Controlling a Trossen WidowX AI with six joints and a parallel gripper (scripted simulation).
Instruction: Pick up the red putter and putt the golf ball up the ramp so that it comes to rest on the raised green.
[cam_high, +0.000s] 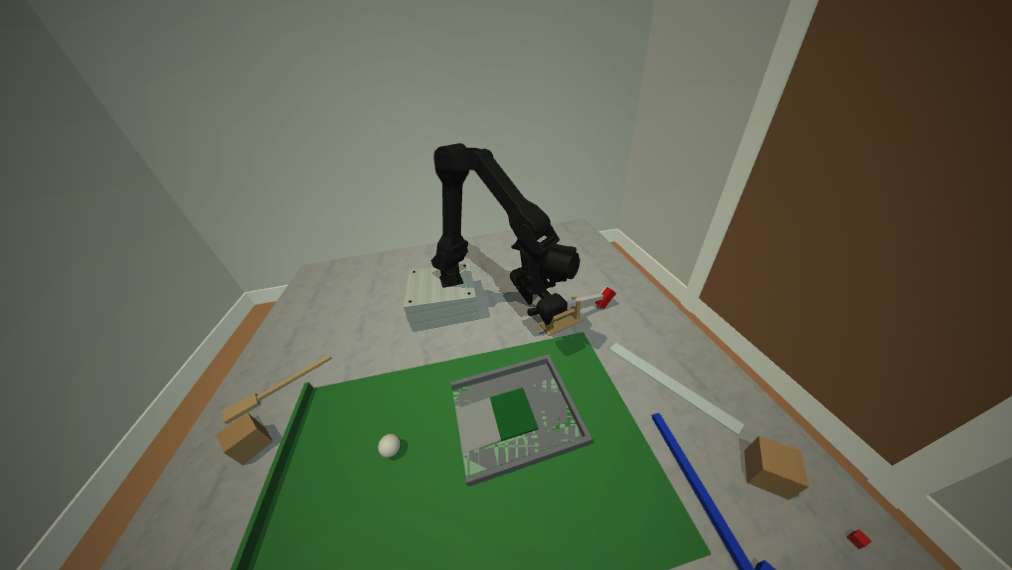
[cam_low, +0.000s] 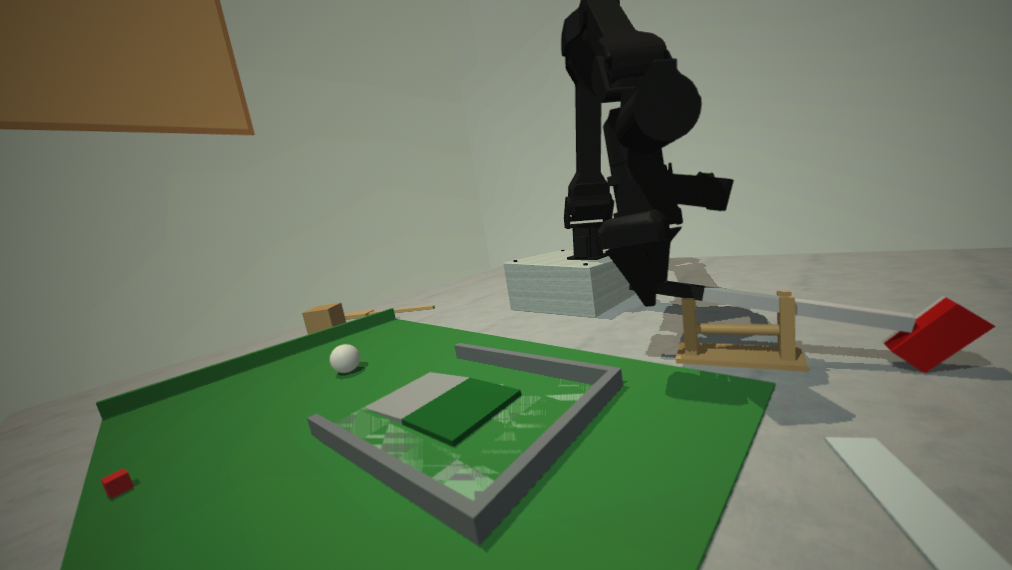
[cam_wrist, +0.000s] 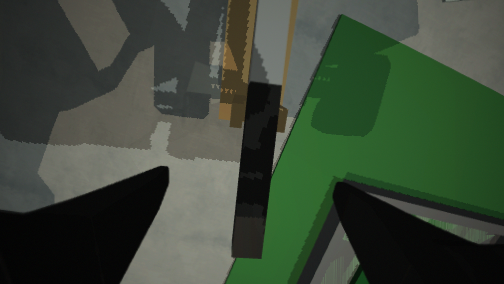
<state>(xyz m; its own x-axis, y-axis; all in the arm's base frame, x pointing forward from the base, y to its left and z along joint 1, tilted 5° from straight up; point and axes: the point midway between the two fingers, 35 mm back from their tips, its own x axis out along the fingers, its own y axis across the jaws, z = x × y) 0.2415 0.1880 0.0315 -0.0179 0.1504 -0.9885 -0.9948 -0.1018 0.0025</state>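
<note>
The red putter (cam_high: 606, 297) (cam_low: 941, 336) (cam_wrist: 259, 170) rests with its grey shaft across a wooden stand (cam_high: 565, 327) (cam_low: 740, 358); its black grip sticks out toward the arm. My gripper (cam_high: 536, 311) (cam_low: 655, 295) (cam_wrist: 254, 182) is open and low over the grip, which shows between the fingers in the wrist view. The white golf ball (cam_high: 388, 445) (cam_low: 344, 358) lies on the green mat (cam_high: 368, 523) (cam_low: 233, 453). The light grey ramp (cam_high: 477, 422) (cam_low: 421, 395) leads to the dark raised green (cam_high: 513, 414) (cam_low: 461, 410).
A grey border (cam_high: 527, 460) (cam_low: 552, 453) surrounds the raised green on three sides. A white strip (cam_high: 676, 388) (cam_low: 913, 495) and a blue club (cam_high: 697, 488) lie right of the mat. Wooden blocks (cam_high: 244, 439) (cam_high: 775, 467) stand on both sides, with a wooden mallet (cam_high: 240, 408) at left.
</note>
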